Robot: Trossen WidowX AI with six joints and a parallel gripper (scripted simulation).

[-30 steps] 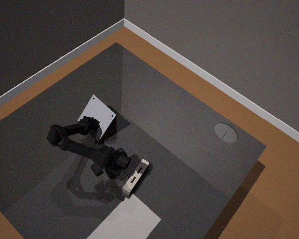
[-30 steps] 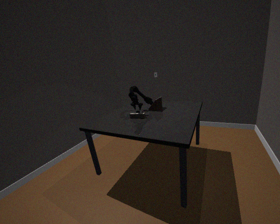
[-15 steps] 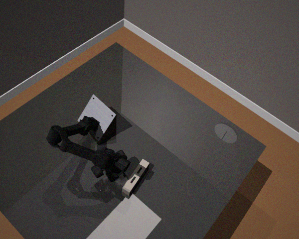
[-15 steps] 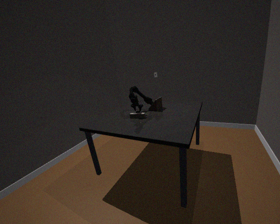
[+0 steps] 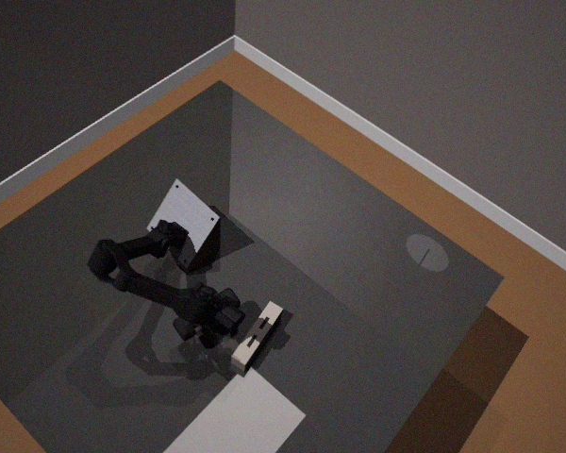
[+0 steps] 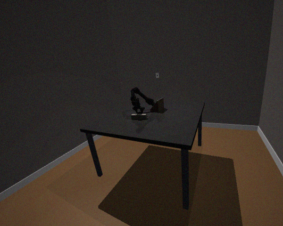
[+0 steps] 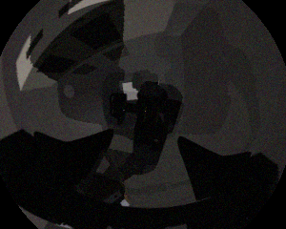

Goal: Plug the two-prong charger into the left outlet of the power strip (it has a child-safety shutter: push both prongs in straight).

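My gripper [image 5: 208, 323] [image 6: 138, 111] [image 7: 146, 136] is open and empty, pointing down low over the table beside the power strip. The pale power strip [image 5: 245, 349] [image 6: 138, 117] has two dark slotted outlets on top; its middle lies in shadow. In the wrist view the strip [image 7: 24, 72] curves across the upper left, mostly dark. The charger is hidden under the gripper in the top view. In the wrist view dark shapes lie ahead of the fingertips, but I cannot tell the charger from reflections there.
A tilted white panel [image 5: 191, 207] [image 6: 159, 106] stands behind the arm, close to its base. A flat white sheet [image 5: 239, 414] lies at the near end of the strip. The dark table [image 5: 322, 351] [image 6: 161, 128] is glossy and shows reflections and arm shadows.
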